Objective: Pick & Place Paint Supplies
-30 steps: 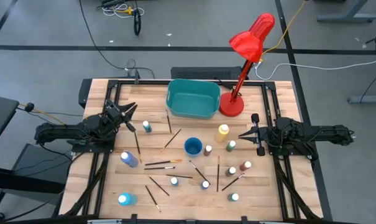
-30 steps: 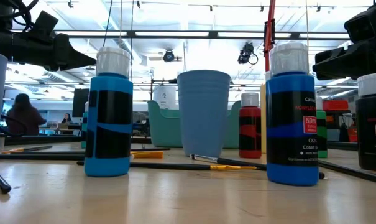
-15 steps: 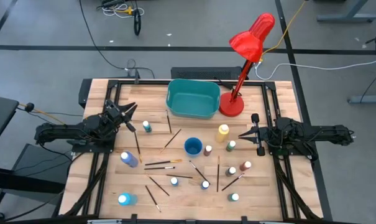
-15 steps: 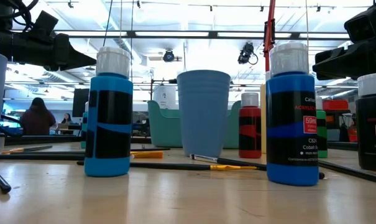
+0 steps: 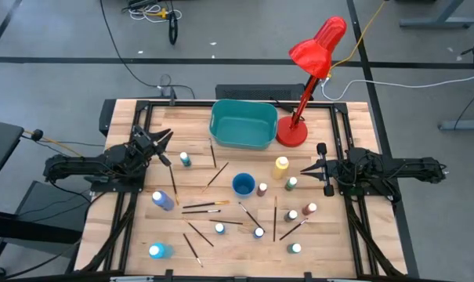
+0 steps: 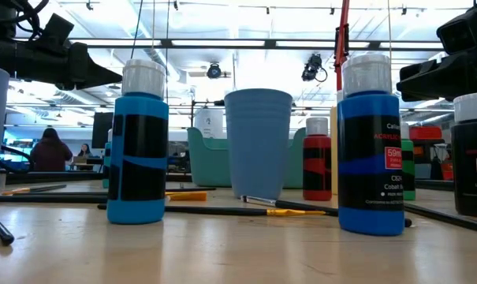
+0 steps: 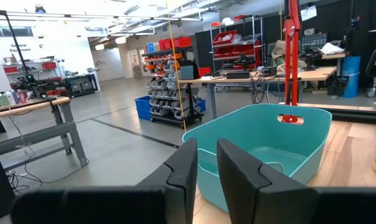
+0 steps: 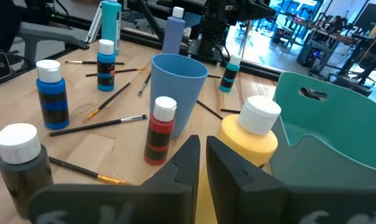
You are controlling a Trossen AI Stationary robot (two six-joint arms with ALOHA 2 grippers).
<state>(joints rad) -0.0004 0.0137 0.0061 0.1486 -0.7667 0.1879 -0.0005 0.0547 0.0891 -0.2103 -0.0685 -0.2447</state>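
Small paint bottles stand scattered on the wooden table: a yellow one [image 5: 281, 164], a green one [image 5: 291, 184], a red one [image 8: 160, 132], and blue ones [image 6: 138, 146] [image 6: 370, 146]. Several thin paintbrushes [image 5: 201, 207] lie flat among them around a blue cup [image 5: 243, 185]. My left gripper [image 5: 162, 147] hovers at the table's left edge, its fingers [image 7: 186, 163] a narrow gap apart and holding nothing. My right gripper [image 5: 305, 169] hovers at the right edge, shut and holding nothing, its fingers [image 8: 189, 155] pointing at the yellow bottle.
A teal tub [image 5: 242, 124] stands at the far middle of the table, a red desk lamp [image 5: 303, 110] beside it on the right. Black frame rails [image 5: 340, 133] run along the table's sides. Bare wood lies along the near edge.
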